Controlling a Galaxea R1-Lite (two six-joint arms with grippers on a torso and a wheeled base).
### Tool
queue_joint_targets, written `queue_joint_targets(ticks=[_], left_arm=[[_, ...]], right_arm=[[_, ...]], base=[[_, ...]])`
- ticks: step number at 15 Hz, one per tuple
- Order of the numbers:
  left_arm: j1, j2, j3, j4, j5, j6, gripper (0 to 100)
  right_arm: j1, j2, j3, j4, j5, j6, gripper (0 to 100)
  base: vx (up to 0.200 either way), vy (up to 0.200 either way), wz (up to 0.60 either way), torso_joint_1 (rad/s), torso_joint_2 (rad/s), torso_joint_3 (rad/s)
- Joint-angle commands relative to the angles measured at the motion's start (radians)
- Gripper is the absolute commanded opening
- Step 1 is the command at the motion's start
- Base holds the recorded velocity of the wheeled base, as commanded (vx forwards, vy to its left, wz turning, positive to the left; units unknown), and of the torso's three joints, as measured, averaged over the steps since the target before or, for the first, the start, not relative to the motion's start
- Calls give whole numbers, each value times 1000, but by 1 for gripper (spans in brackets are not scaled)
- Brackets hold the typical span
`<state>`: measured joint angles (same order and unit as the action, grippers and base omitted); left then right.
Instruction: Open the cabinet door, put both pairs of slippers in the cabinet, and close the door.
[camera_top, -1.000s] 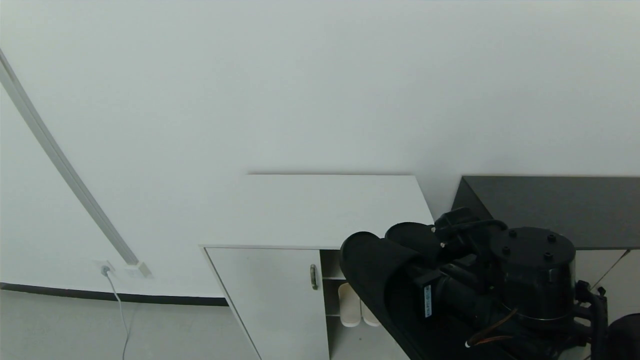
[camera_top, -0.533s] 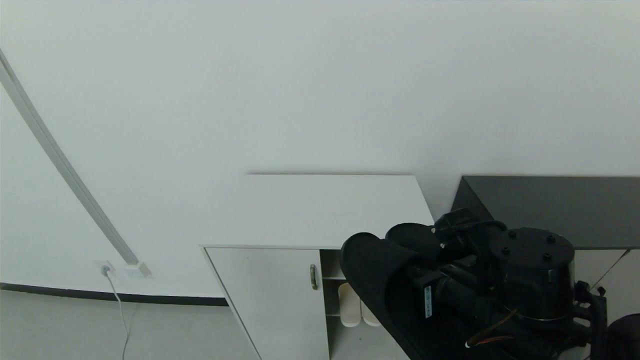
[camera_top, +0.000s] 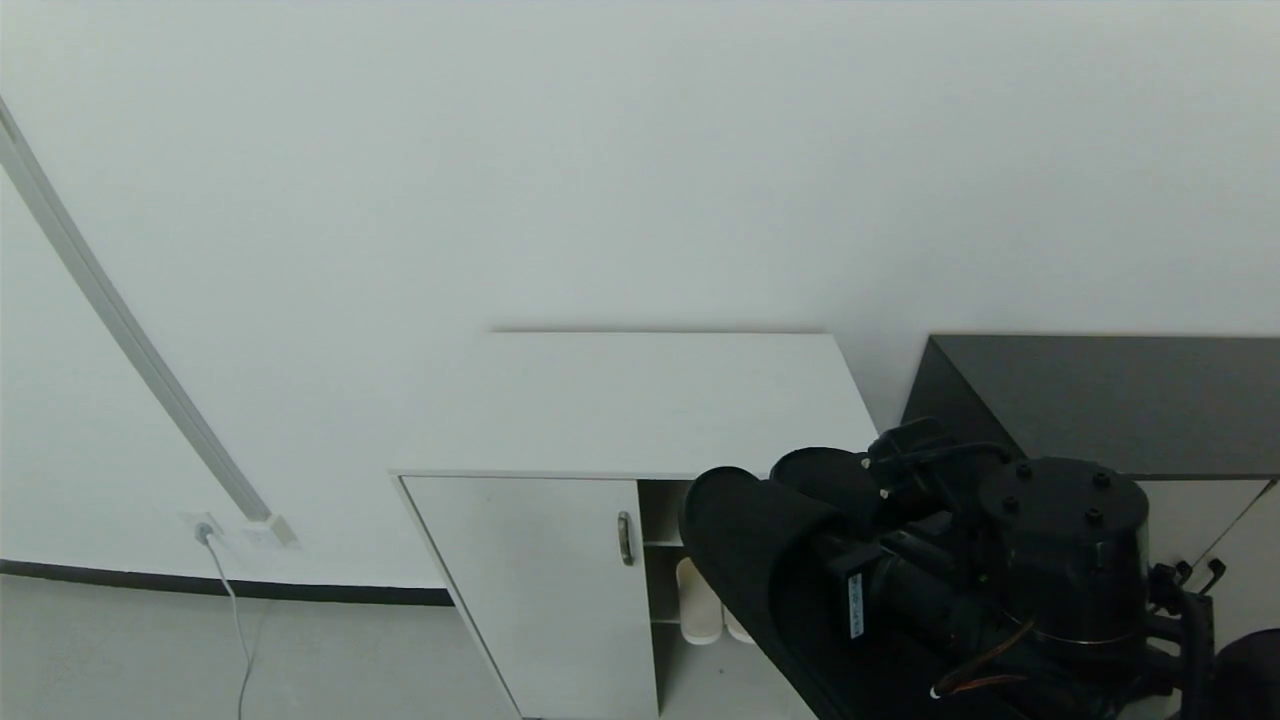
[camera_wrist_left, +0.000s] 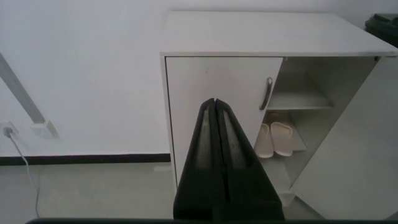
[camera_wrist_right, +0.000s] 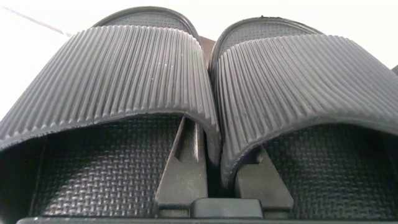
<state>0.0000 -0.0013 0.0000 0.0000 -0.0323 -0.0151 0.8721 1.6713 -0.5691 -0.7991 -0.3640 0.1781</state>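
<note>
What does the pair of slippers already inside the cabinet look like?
Find the white cabinet against the wall, its right side open. On a shelf inside lies the pale pair, side by side. It is plain and cream-coloured, unlike the black pair with ribbed straps held outside.

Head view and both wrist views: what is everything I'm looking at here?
cabinet: one, white, against the wall; right door open, left door shut
white slippers: one pair, on a shelf inside the cabinet
black slippers: one pair, held up in front of the cabinet
dark unit: one, dark grey, right of the cabinet
wall socket: one, white, cable plugged in, low on the wall left of the cabinet
left gripper: black, shut, empty, facing the cabinet
right gripper: black, shut on the black slippers
</note>
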Motion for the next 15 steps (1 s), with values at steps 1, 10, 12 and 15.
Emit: queue_joint_targets(ticks=[1,10,12,15], left_arm=[[0,1,0,0,0,0,0],[0,1,0,0,0,0,0],[0,1,0,0,0,0,0],[0,1,0,0,0,0,0]], right_arm=[[1,2,0,0,-1,0,0],[5,7,6,-3,0,-2,0],[5,7,8,-3,0,-2,0],[5,8,8,-3,0,-2,0]], base=[[0,0,0,-159,349,183],[0,0,0,-161,369,207],[0,0,0,-188,444,246],[0,0,0,-230,543,313]])
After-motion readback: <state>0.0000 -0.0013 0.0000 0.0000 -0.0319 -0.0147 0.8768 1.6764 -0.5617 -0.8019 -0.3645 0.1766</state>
